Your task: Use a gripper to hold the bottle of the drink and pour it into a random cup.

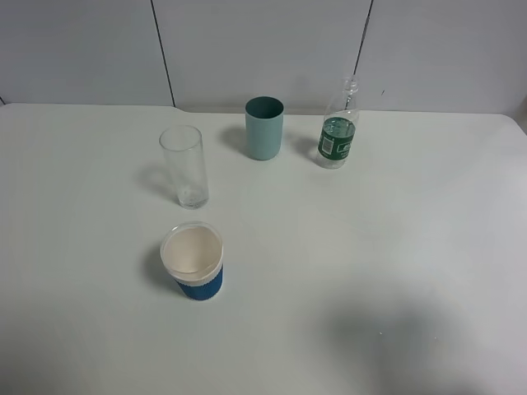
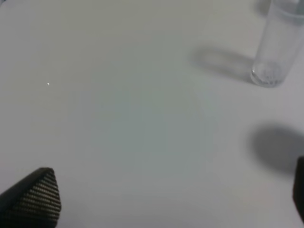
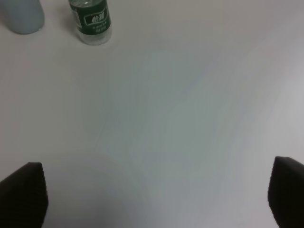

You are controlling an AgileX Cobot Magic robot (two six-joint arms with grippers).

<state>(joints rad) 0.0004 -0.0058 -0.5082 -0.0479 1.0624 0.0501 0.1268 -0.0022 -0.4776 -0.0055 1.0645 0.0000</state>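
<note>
the right gripper (image 3: 152, 199) appears only in its own wrist view, cut off at the frame edge: two dark matte fingertips (image 3: 23, 194) stand wide apart with bare table between them, so it is released and grasps nothing. the left gripper (image 2: 166, 199) is likewise cropped in its wrist view; one fingertip (image 2: 35, 197) shows a woven, carbon-like texture, the other is a thin dark sliver at the opposite edge, jaws spread and empty. neither gripper nor arm is visible in the exterior high view. the bottle (image 1: 338, 125) serves as landmark: small, clear plastic, upright on the white matte table (image 1: 370, 271), with a dark green label bearing white print too blurred to read; its narrow neck is hard to make out against the pale wall. the drink (image 1: 336, 125), clear and colourless, shows faintly at the label level. the cup (image 1: 264, 127), opaque matte teal, slightly tapered, stands upright just left of the bottle, apart from it. a tall clear glass tumbler (image 1: 184, 165), cylindrical, stands further left and nearer the camera. a white cup with a blue sleeve (image 1: 193, 260) stands nearer still, well apart from the bottle.
</note>
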